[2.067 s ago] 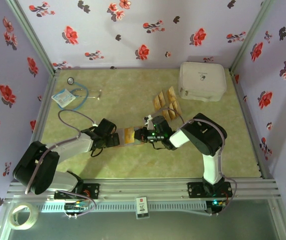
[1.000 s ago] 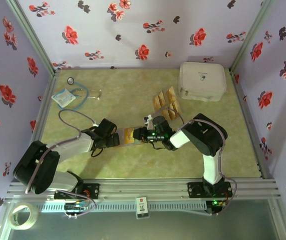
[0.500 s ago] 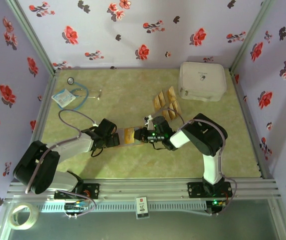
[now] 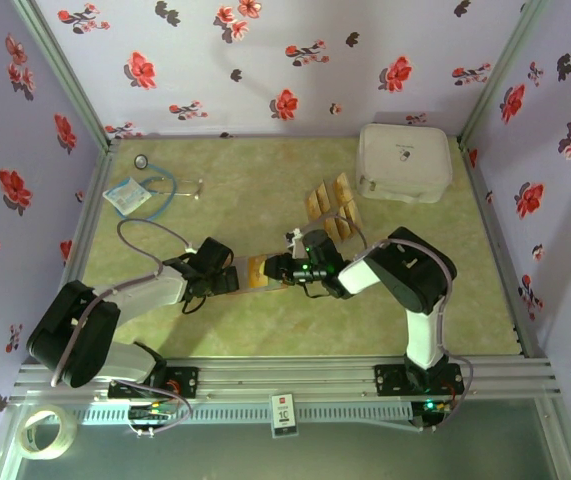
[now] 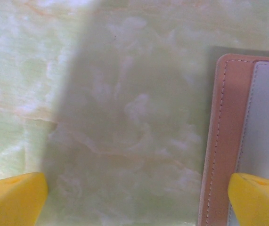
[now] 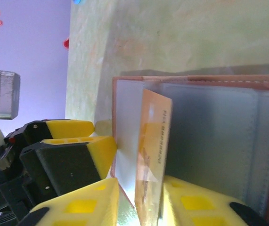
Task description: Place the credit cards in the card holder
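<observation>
While wide-open left fingers (image 5: 16, 197) brace the flat reddish-brown leather card holder (image 6: 195, 80) on the desk (image 5: 125, 117) — probably against sliding — right fingers (image 6: 195, 202) flank a thin orange credit card (image 6: 153, 150) standing edge-on at its clear sleeve; pinched or loose, cannot tell.

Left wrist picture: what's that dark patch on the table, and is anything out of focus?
Left wrist view: a broad, soft-edged shadow crosses the table; the left claw shows blurred yellow fingertips at the bottom corners, and the card holder looks slightly soft and pale. Right wrist view: the digits on the card are soft but visible.
</observation>
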`<state>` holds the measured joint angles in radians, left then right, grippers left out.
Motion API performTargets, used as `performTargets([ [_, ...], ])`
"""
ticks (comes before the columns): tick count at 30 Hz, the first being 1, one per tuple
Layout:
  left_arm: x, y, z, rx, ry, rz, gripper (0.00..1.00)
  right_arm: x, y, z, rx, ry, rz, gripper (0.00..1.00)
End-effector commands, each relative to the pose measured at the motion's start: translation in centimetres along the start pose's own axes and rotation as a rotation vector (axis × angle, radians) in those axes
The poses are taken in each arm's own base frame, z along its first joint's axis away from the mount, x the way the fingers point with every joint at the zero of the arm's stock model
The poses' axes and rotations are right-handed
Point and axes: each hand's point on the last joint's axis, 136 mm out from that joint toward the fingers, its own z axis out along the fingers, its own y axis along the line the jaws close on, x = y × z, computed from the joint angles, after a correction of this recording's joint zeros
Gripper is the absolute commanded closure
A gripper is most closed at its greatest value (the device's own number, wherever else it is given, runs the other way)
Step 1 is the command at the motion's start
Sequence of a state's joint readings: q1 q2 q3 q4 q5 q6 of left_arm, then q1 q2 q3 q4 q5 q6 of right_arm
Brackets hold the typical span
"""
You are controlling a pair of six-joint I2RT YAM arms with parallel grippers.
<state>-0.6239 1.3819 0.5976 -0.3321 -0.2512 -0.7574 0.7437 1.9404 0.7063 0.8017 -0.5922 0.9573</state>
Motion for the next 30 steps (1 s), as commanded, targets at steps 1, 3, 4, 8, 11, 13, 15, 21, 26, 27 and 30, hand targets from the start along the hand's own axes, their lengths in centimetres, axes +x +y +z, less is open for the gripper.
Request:
performTargets([
  [1, 1.4, 0.7, 0.7, -0.032, 0.048, 0.002, 0.0, 2.1, -3.9, -0.4, 0.157, 0.06, 0.058, 0.66],
  [3, 1.4, 0.7, 0.7, -0.03, 0.047, -0.001, 0.0, 2.0, -3.9, -0.5, 0.176, 0.06, 0.049, 0.62],
  [4, 1.4, 0.6, 0.8, -0.029, 0.045, -0.001, 0.0, 1.9, -3.9, -0.6, 0.184, 0.059, 0.046, 0.6],
  [8, 1.4, 0.6, 0.8, -0.026, 0.043, -0.004, 0.0, 1.8, -4.0, -0.8, 0.214, 0.065, 0.035, 0.52],
  [11, 1.3, 0.5, 0.8, -0.022, 0.043, -0.003, 0.0, 1.8, -3.8, -0.7, 0.225, 0.071, 0.027, 0.52],
  [13, 1.3, 0.5, 0.8, -0.02, 0.04, -0.001, 0.0, 1.8, -3.4, -0.6, 0.229, 0.076, 0.017, 0.52],
  [15, 1.3, 0.5, 0.8, -0.02, 0.041, 0.002, 0.0, 1.7, -3.0, -0.4, 0.236, 0.085, 0.006, 0.51],
  [21, 1.2, 0.3, 0.8, -0.011, 0.035, -0.001, 0.0, 1.7, -2.2, 0.0, 0.291, 0.115, -0.045, 0.5],
  [26, 0.9, 0.1, 0.8, -0.003, 0.028, -0.003, 0.0, 1.5, -2.1, -0.9, 0.385, 0.131, -0.102, 0.42],
  [27, 0.9, 0.1, 0.8, -0.002, 0.027, -0.007, 0.0, 1.4, -2.0, -1.1, 0.399, 0.132, -0.112, 0.41],
  [30, 0.6, 0.0, 0.7, 0.004, 0.022, -0.01, 0.0, 0.8, -1.3, -1.7, 0.427, 0.128, -0.14, 0.4],
])
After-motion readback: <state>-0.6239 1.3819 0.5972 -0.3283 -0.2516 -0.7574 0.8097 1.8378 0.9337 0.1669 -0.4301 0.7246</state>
